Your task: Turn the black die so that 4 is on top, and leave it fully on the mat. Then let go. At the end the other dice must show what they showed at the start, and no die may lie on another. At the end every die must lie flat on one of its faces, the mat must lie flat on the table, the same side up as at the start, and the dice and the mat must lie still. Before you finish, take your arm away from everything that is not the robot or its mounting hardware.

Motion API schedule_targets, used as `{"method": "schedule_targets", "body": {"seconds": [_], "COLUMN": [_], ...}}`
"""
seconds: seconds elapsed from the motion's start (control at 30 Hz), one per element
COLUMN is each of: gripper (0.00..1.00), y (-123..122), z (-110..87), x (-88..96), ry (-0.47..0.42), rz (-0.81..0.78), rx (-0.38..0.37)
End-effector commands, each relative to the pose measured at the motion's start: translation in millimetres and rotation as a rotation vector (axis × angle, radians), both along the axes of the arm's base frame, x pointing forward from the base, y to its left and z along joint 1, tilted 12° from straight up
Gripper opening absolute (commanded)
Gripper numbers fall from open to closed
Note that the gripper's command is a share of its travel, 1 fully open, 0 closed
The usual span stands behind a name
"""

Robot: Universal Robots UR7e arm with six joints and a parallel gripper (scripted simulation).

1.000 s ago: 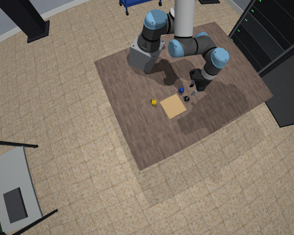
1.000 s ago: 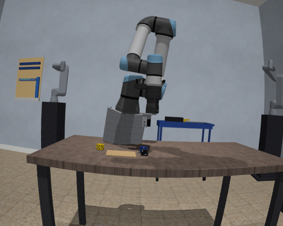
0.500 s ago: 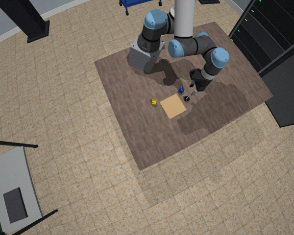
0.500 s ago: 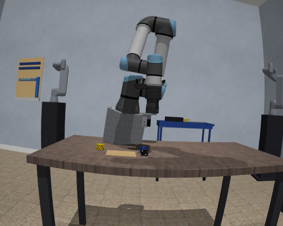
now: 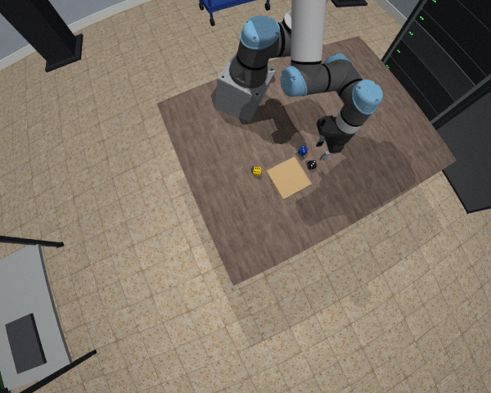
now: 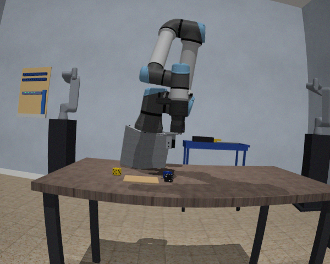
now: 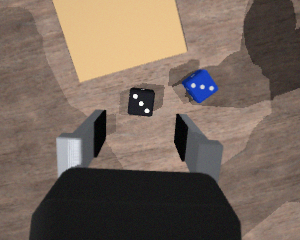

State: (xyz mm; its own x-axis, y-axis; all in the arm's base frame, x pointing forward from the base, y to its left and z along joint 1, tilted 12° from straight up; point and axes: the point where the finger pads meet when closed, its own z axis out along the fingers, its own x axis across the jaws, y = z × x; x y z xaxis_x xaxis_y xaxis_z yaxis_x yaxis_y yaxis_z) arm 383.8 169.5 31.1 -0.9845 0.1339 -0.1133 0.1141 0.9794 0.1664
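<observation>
The black die [image 5: 312,164] [image 6: 168,177] [image 7: 141,102] lies flat on the table beside the mat, off it, with 3 on top in the wrist view. The mat [image 5: 289,178] [image 6: 141,179] [image 7: 125,35] is a flat tan square on the table. My gripper [image 5: 323,150] [image 7: 140,126] is open and empty, well above the table. In the wrist view the black die shows just beyond the fingertips, roughly centred between them. In the exterior view the fingertips are hard to make out.
The blue die [image 5: 303,150] [image 6: 167,173] [image 7: 200,86] shows 3 on top and lies near the black die, with a gap between them. The yellow die [image 5: 257,171] [image 6: 116,171] shows 6 on top and lies at the mat's other side.
</observation>
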Motion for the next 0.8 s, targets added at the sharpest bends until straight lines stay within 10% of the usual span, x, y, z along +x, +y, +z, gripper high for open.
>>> {"method": "schedule_targets", "body": {"seconds": [0.0, 0.77], "gripper": [1.00, 1.00], "y": [-1, -6], "z": [-0.4, -7.3], "x": [3.0, 14.9], "ry": [-0.011, -0.081], "rz": [0.055, 0.511], "rx": [-0.008, -0.070]}}
